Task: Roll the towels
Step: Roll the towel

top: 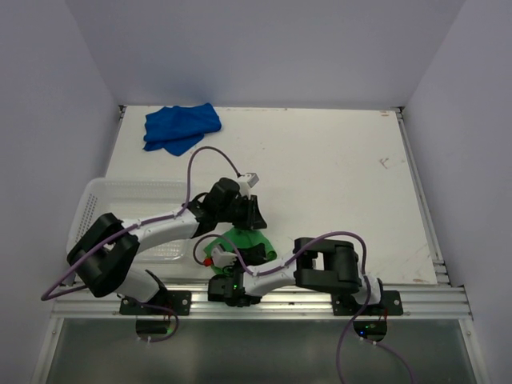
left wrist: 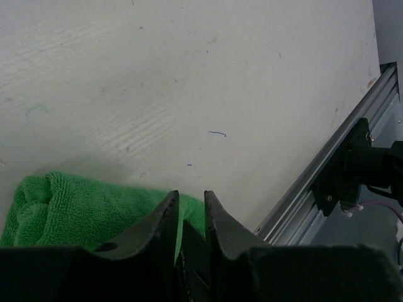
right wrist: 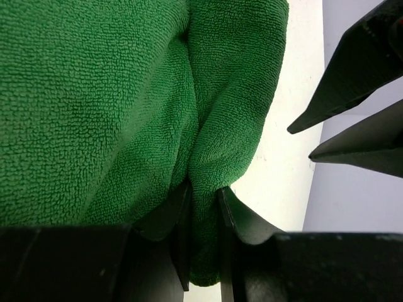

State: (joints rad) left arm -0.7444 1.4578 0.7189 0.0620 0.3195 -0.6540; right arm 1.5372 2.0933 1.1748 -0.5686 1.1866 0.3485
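Note:
The green towel [top: 240,238] lies bunched near the table's front edge, between both grippers. In the right wrist view it [right wrist: 94,94] fills the left and middle of the picture, and my right gripper [right wrist: 204,189] is shut on a thick fold of its edge. My left gripper [left wrist: 191,194] hovers just beyond that towel [left wrist: 75,207], jaws a narrow gap apart with nothing between the tips. Its fingers [right wrist: 352,75] show at the right of the right wrist view, clear of the cloth. From above, the left gripper [top: 254,218] is behind the towel and the right gripper [top: 240,254] in front. The blue towel [top: 182,126] lies crumpled at the back left.
A white perforated basket [top: 100,200] sits at the left edge, partly under the left arm. An aluminium rail [top: 320,296] runs along the front edge and also appears in the left wrist view [left wrist: 315,182]. White walls close in the table on three sides.

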